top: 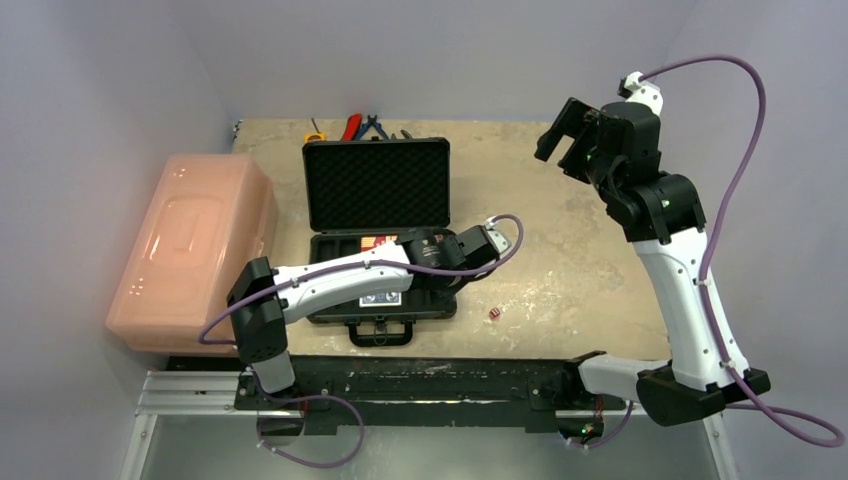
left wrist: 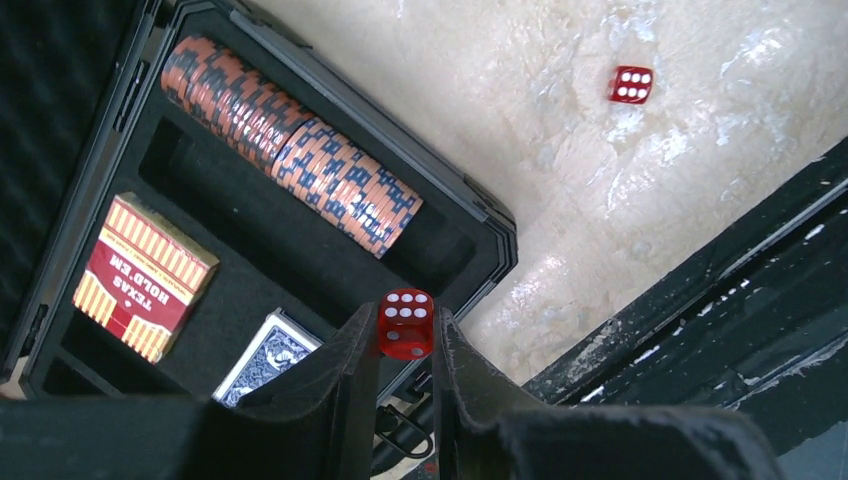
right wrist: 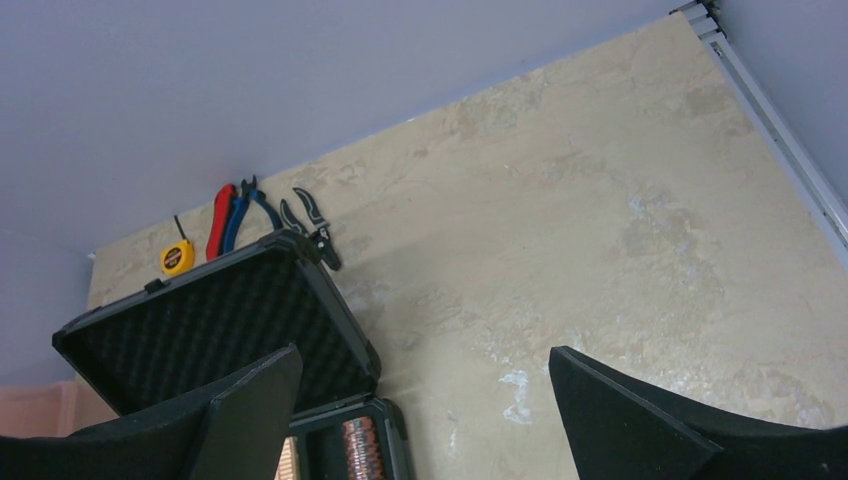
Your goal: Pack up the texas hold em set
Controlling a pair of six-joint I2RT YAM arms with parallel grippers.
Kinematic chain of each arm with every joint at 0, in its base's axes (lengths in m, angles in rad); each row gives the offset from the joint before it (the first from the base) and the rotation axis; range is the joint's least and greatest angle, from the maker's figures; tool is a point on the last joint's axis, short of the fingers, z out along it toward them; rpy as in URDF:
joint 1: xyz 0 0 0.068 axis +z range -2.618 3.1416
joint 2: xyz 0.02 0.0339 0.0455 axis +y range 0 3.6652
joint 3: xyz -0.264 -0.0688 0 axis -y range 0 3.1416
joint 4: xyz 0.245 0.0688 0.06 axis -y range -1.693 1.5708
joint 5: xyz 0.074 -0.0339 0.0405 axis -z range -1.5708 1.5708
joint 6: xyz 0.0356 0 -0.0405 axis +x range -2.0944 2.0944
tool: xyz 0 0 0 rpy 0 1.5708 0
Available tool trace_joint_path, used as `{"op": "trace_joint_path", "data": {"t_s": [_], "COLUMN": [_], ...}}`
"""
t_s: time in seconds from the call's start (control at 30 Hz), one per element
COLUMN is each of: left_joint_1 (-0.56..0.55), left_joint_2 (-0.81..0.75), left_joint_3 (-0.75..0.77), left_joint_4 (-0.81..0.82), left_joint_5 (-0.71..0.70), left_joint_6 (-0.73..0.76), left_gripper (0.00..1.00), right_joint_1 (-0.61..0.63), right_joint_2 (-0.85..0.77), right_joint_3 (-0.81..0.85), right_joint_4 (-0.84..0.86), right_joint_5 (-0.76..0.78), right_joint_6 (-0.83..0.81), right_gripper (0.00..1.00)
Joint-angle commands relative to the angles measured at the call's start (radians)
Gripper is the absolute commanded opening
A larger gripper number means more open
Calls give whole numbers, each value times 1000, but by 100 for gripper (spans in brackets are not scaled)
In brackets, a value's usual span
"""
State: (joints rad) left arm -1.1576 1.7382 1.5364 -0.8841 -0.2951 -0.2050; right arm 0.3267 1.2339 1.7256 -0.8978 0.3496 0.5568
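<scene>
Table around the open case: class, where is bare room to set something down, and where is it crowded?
Free: the table between case and right arm, bare but for one die near the front. Crowded: back edge with pliers and tape measure; left side, filled by the bin.

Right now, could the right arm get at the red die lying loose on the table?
Probably yes. The loose die sits on bare table beside the case, nothing over it, and the right end effector is open and empty, though raised far off.
</scene>
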Motion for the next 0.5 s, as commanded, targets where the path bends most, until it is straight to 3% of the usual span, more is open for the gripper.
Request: {"op": "trace_joint_path", "data": {"t_s": [0.0,0.47], "left_joint_1": [32,64], "left_joint_2": [-26,-3], "left_joint_3": [-15,-74], "left_joint_4": [-32,18], "left_joint_5": [-49,81], "left_joint_6": [-119,-186], "left_gripper": [0,0], "right_joint_1": [-2,-2], "right_joint_2": [-21,-30], "right_joint_3": [-6,-34], "right_joint_4": [27,31], "right_joint_5": [13,-4], "right_joint_6": [5,9], "right_gripper": [99,99]}}
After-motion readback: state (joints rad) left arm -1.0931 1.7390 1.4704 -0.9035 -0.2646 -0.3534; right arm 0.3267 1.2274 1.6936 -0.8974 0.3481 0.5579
